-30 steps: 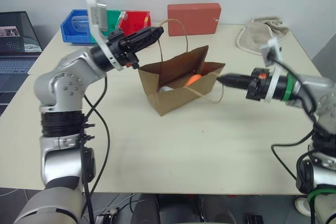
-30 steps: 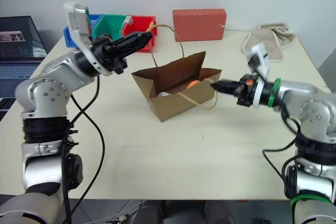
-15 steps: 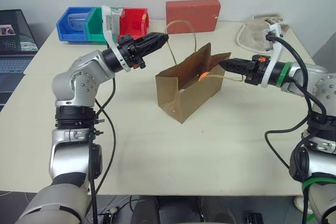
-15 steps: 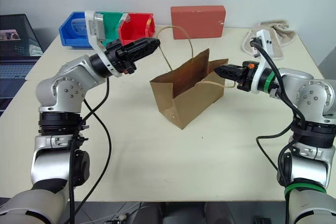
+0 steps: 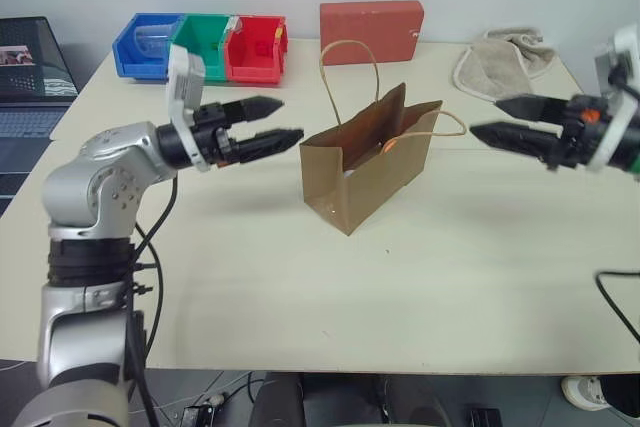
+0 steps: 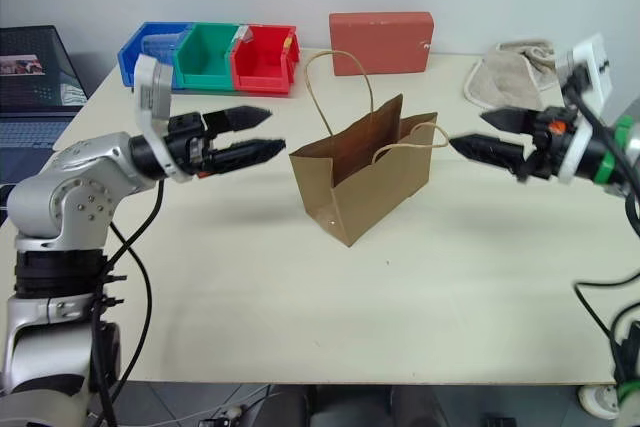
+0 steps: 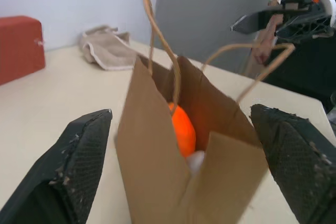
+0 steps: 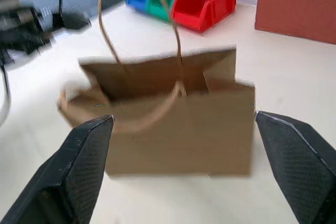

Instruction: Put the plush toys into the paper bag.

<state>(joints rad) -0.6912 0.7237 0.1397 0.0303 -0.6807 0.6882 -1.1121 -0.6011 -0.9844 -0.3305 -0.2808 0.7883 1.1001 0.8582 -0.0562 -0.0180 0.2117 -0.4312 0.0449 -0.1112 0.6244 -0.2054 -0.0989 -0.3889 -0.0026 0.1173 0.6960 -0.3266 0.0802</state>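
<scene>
Paper bag: The brown paper bag [image 5: 368, 165] is seen standing upright near the middle of the tabletop [image 5: 420, 287], its mouth open and turned upward, with one corner toward the near edge.
Bag handles: One cord loop [image 5: 349, 77] is held upright above the bag's mouth; the other loop [image 5: 441, 125] is seen drooping toward the right edge of the tabletop.
Plush toys: The orange carrot toy [image 7: 181, 129] is seen inside the bag, with a patch of the white toy [image 7: 196, 160] just below it, also inside.
Left gripper: The left gripper [image 5: 268, 120] is held level just to the left of the bag, apart from it, with its two fingers spread wide and nothing between them.
Right gripper: The right gripper [image 5: 508, 119] is held to the right of the bag, pointed at it, with its fingers spread wide and empty; the drooping loop is not touched.
Red box: A red rectangular box [image 5: 371, 32] is placed at the far edge of the tabletop, behind the bag.
Bins: Blue, green and red bins [image 5: 203, 45] are lined up at the far left corner.
Cloth: A beige folded cloth [image 5: 502, 59] is laid at the far right corner.
Laptop: A laptop [image 5: 32, 72] is seen off the left edge of the tabletop.
</scene>
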